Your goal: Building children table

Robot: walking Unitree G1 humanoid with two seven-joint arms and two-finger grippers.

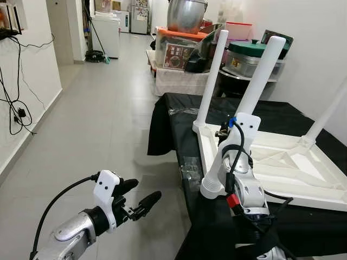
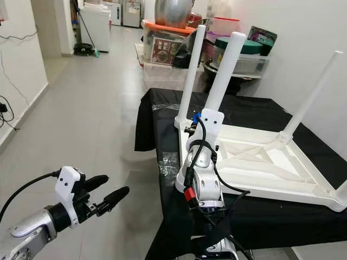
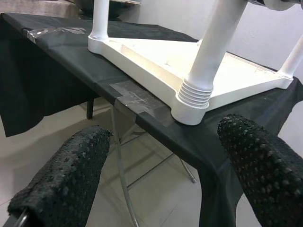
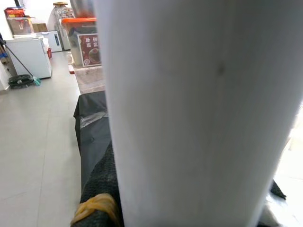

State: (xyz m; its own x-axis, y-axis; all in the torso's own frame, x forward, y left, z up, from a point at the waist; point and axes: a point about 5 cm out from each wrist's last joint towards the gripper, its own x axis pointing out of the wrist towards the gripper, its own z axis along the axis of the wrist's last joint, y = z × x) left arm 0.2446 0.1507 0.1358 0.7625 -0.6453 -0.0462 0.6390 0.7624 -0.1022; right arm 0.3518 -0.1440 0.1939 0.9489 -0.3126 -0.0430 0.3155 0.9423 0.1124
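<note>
While left claw [image 1: 142, 203] hangs apart off-table, right claw [image 1: 230, 131] clamps near table leg [image 1: 255, 86].

Floor [image 1: 103, 103]: pale grey glossy tiles, running from the lower left of the frame up a corridor to the upper left. White wall [image 1: 32, 70] along the left edge, black cables [image 1: 16, 103] hanging on it. Second white wall [image 1: 320, 59] at upper right. White appliance [image 1: 107, 32] at the corridor's far end. Counter [image 1: 179, 116] at centre-right, draped in black cloth. Behind it, top centre: steel pot [image 1: 185, 13] on an orange-lidded box [image 1: 176, 49]. Even daylight.
</note>
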